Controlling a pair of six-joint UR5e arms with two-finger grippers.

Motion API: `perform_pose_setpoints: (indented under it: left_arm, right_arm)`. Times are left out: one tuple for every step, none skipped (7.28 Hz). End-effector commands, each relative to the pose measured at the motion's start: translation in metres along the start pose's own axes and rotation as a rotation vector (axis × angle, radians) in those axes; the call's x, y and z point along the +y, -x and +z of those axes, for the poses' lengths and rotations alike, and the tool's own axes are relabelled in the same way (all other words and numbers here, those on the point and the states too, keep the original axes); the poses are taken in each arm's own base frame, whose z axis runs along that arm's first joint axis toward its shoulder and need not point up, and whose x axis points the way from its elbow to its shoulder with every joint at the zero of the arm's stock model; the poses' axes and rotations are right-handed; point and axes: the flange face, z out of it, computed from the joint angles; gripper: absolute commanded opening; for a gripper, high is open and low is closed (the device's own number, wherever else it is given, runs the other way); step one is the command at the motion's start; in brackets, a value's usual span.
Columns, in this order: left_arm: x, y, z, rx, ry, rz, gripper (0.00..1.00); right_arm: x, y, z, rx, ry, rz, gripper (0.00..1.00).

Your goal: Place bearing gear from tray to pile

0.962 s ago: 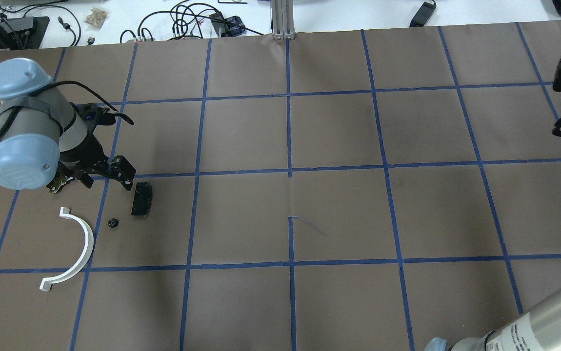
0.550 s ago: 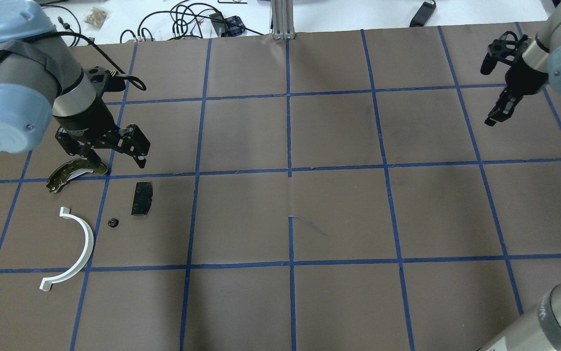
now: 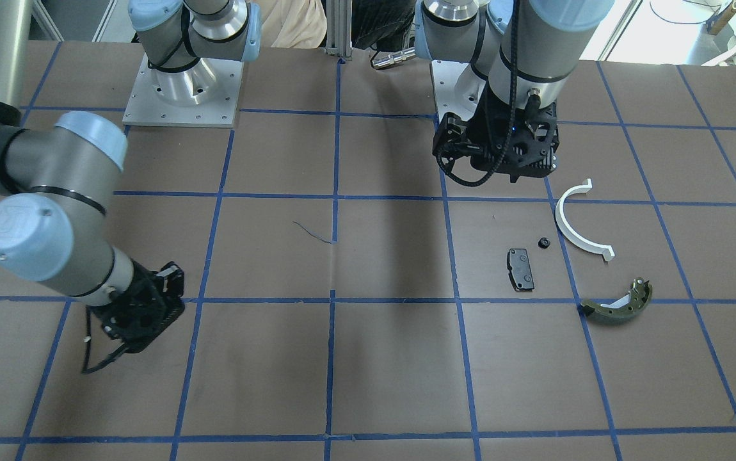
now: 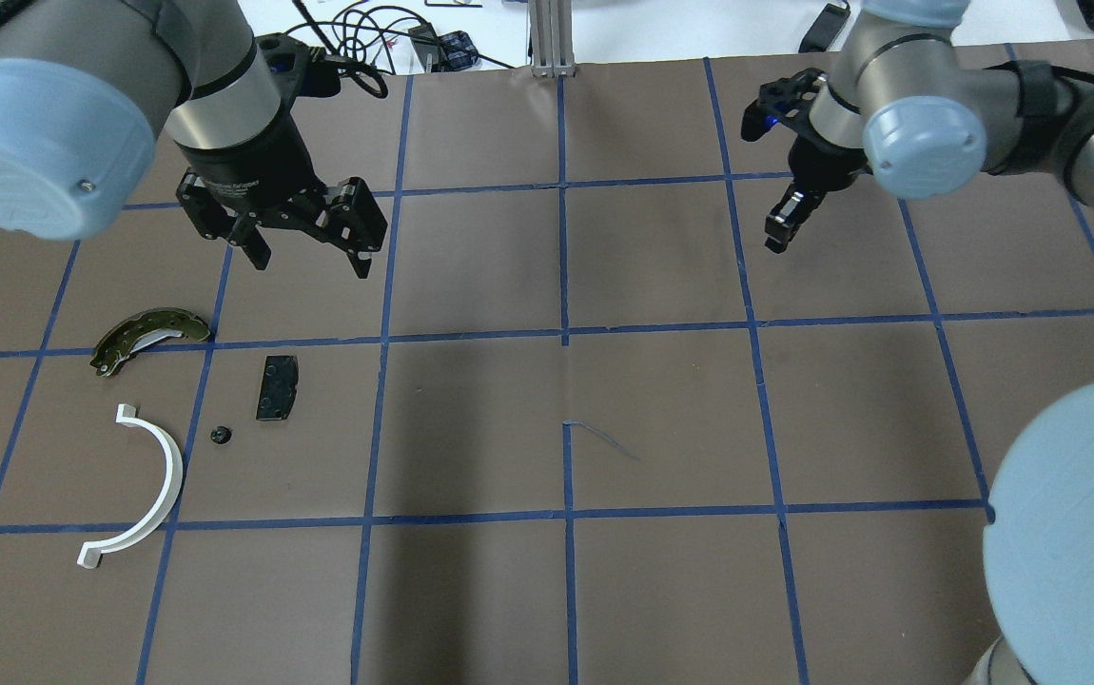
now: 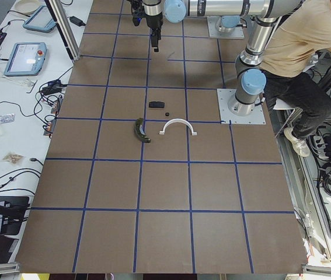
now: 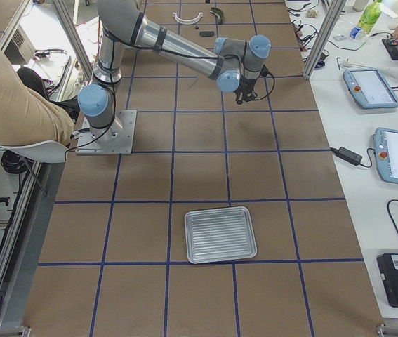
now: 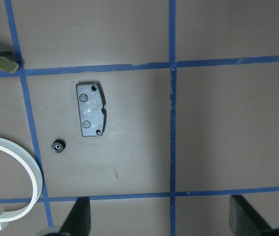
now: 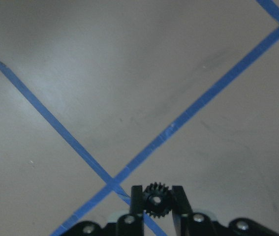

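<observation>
The right gripper [image 4: 775, 238], clamped on the gear [image 8: 155, 200], hangs at the overhead view's upper right, the pile [image 4: 220, 435] far off at lower left, nearer the empty, spread left gripper [image 4: 311, 264].

The left end effector [image 4: 309, 259] lifts off the green brake shoe [image 4: 149, 335]. The right end effector [image 4: 777, 231] brings a gear [image 8: 155, 200] closer.
</observation>
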Motion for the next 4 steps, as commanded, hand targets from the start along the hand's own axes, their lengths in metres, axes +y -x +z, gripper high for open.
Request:
perform_pose_setpoints:
  left_arm:
    - [0.019,-0.007,-0.011,-0.007,0.04,0.012,1.0]
    - [0.019,-0.005,-0.014,-0.004,0.033,0.013,1.0]
    - [0.018,-0.005,-0.015,0.004,0.027,0.014,1.0]
    - [0.018,-0.003,-0.015,0.001,0.027,0.01,1.0]
  right_arm:
    - [-0.037,0.077,0.033,-0.036,-0.036,0.066,0.0]
    - [-0.04,0.104,0.051,-0.036,-0.048,0.076,0.0]
    - [-0.049,0.136,0.067,-0.04,-0.069,0.101,0.0]
    - [-0.055,0.162,0.077,-0.037,-0.077,0.105,0.0]
